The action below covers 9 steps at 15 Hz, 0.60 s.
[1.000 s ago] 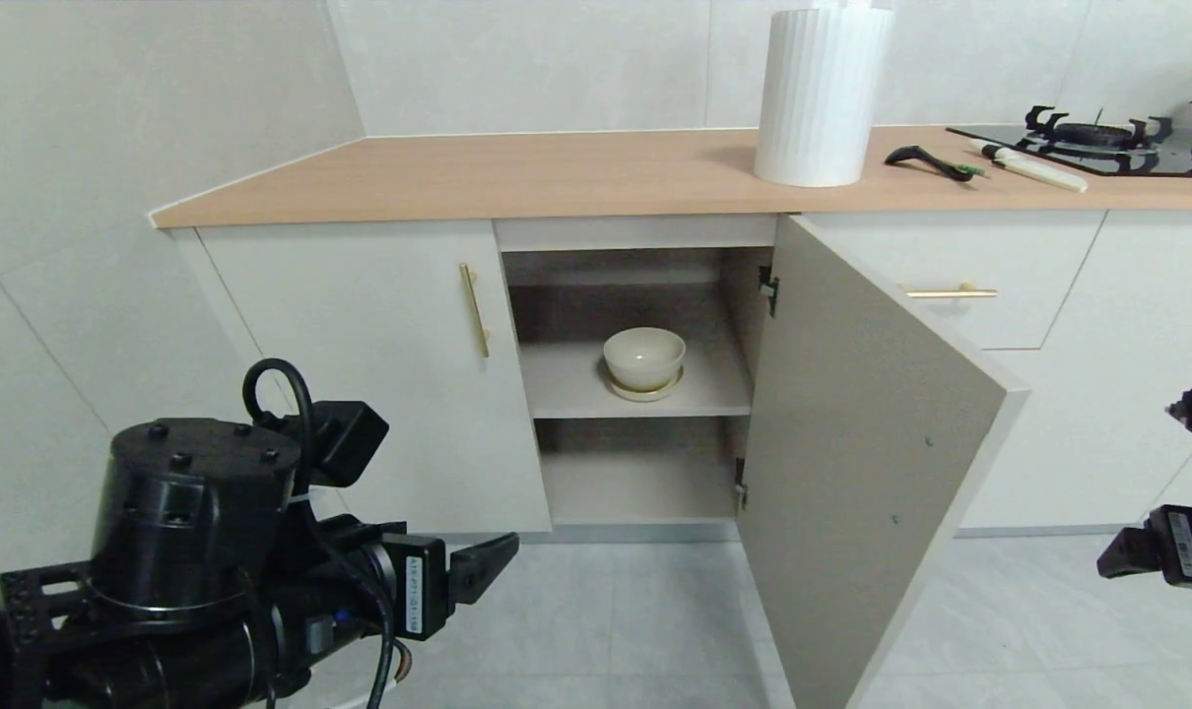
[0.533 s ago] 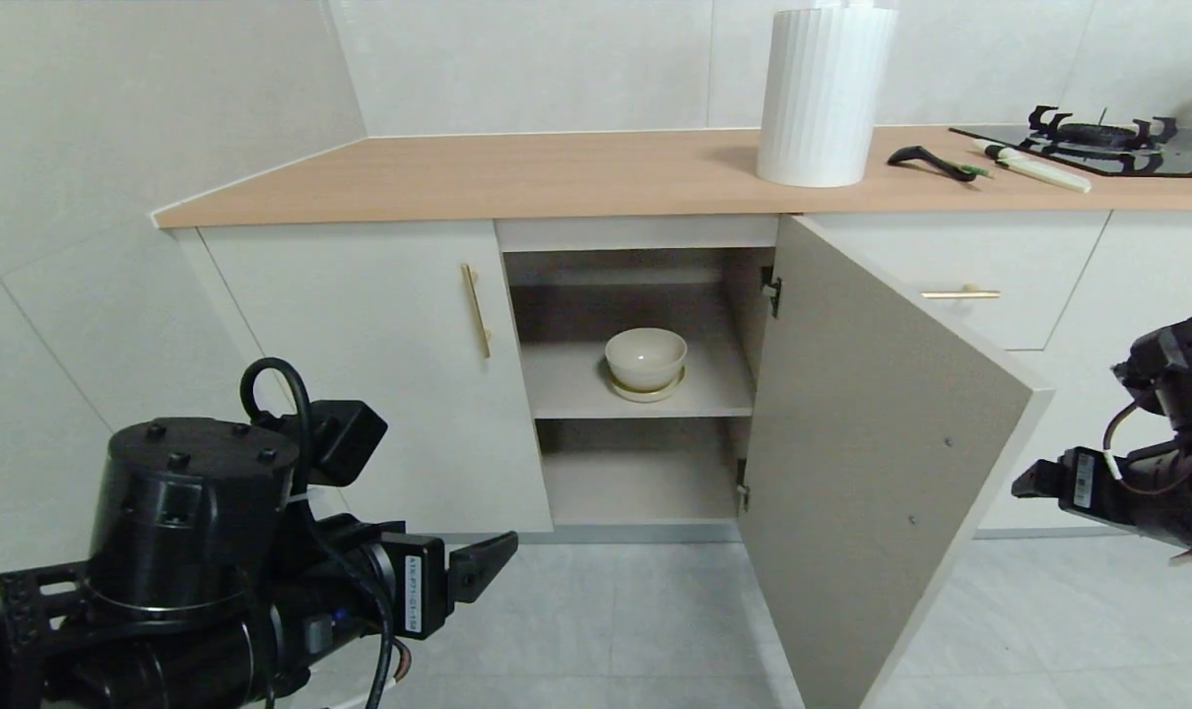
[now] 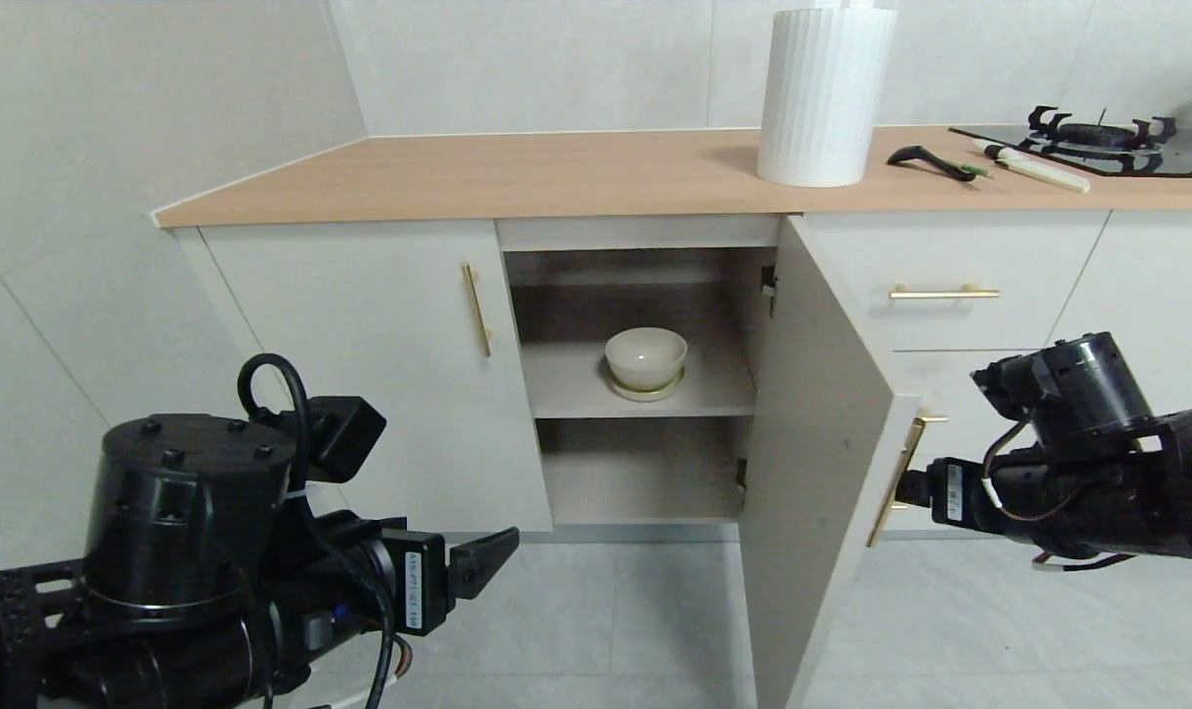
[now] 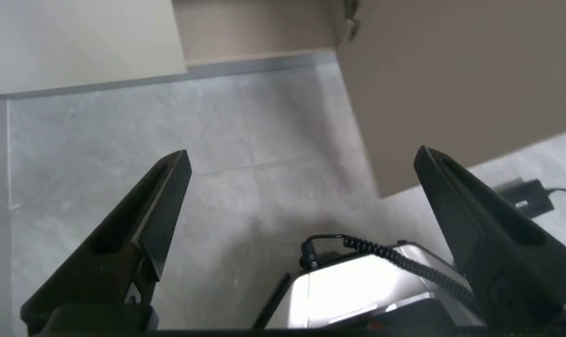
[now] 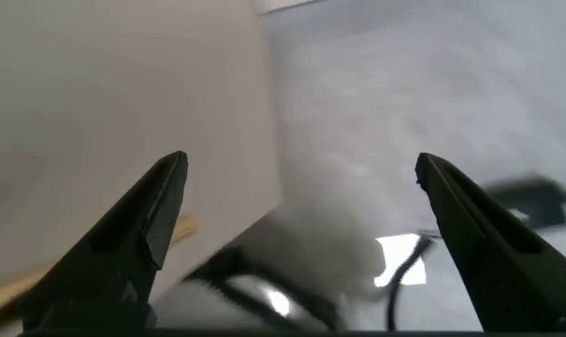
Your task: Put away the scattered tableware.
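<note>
- A pale bowl (image 3: 645, 356) stands upright on a saucer (image 3: 645, 393), in the middle of the upper shelf (image 3: 571, 389) of an open cabinet (image 3: 635, 234) under the table (image 3: 517, 177).
- The lower shelf (image 3: 635, 487) lies beneath it.
- The cabinet's door (image 3: 813, 443) stands part open, hinged on the right side, its free edge turned out toward the floor (image 3: 635, 620).
- The right gripper (image 3: 909, 489) is at the door's outer face, just beside its gold handle (image 3: 894, 483). I cannot tell whether it touches.
- In the right wrist view its fingers (image 5: 142, 225) are spread wide, holding nothing, with the door panel beside one of them.
- The left gripper (image 3: 488, 563) hangs low over the floor, well apart from the cabinet. Its fingers (image 4: 133, 234) are wide and hold nothing.
- On the table stand a white ribbed canister (image 3: 823, 94), then a peeler (image 3: 931, 161) and a knife (image 3: 1029, 165) near the hob (image 3: 1098, 138).
</note>
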Tool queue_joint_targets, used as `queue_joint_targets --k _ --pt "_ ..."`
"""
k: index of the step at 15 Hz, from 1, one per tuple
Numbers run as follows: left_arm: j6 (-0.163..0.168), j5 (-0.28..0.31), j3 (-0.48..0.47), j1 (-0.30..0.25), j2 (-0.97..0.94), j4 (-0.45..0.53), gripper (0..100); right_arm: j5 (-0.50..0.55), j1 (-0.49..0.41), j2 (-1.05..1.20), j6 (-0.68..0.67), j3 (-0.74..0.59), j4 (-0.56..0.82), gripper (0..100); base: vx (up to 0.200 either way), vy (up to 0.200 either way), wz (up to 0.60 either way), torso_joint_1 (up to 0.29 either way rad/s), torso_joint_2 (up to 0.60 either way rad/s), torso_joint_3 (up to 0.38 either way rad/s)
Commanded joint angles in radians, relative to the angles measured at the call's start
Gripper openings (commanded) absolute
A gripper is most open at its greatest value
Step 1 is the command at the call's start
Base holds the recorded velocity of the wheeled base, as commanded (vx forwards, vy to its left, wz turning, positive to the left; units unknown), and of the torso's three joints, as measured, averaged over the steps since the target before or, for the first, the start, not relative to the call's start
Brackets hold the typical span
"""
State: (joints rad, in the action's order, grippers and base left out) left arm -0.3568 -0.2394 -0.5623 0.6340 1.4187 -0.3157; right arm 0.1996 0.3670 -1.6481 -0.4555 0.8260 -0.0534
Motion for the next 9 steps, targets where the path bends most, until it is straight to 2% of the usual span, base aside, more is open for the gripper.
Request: queue_joint_targets --k 1,7,9 --pt "-0.001 -0.001 -0.004 -0.002 -0.001 0.0 100 -0.042 0.086 -0.064 0.003 0.03 -0.034 100 0.0 0.0 0.0 0.0 0.0 0.0" --pt "0.002 -0.003 -0.005 -0.011 0.002 0.0 100 -0.054 0.156 -0.308 0.028 0.255 -0.164 100 0.0 0.0 0.0 0.0 0.0 0.0" --pt "0.002 -0.006 -0.005 -0.011 -0.001 0.001 100 -0.055 0.164 -0.325 0.021 0.292 -0.174 100 0.0 0.0 0.0 0.0 0.0 0.0"
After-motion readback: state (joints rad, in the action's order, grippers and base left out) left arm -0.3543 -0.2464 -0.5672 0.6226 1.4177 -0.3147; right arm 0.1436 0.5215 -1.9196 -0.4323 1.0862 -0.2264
